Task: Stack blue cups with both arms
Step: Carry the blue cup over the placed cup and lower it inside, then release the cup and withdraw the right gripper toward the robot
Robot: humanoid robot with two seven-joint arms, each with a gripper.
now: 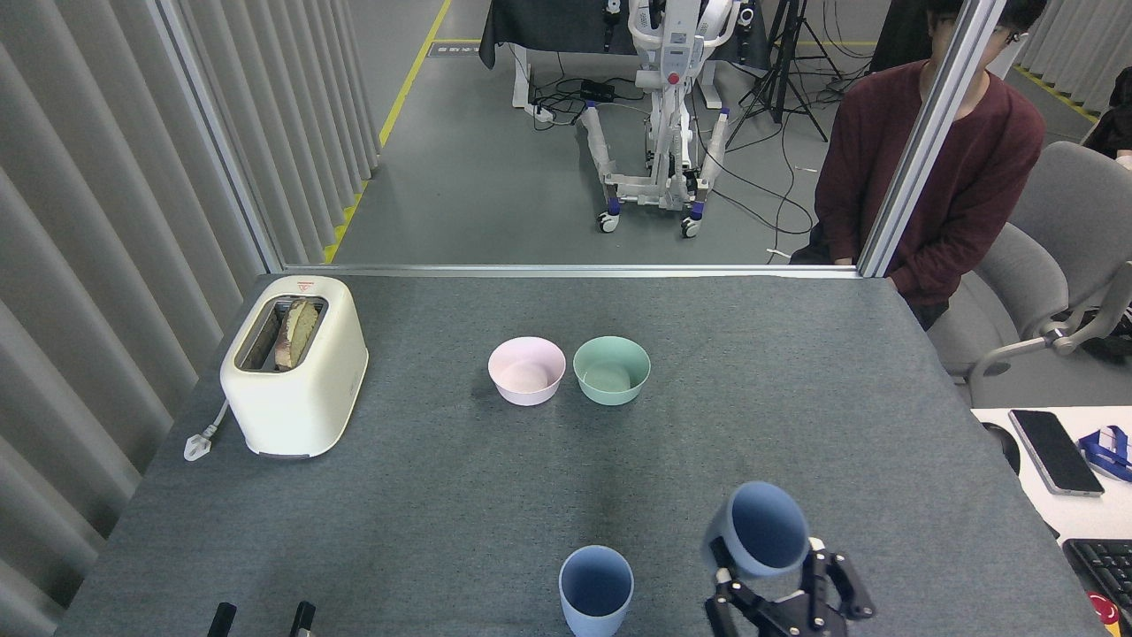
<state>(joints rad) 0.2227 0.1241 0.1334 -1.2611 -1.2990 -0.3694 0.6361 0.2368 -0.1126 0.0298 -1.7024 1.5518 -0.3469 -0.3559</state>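
Observation:
One pale blue cup (595, 587) stands upright near the table's front edge, at centre. A second blue cup (757, 531) is held off the table just to its right, tilted with its mouth facing me. My right gripper (768, 577) is shut on this second cup from below. Only the two black fingertips of my left gripper (263, 617) show at the bottom left, apart from each other, with nothing between them.
A cream toaster (294, 375) with bread in it sits at the left. A pink bowl (526, 370) and a green bowl (611, 370) stand mid-table. A person in a maroon top (929, 168) sits beyond the far right corner. A phone (1055, 451) lies on a white desk at right.

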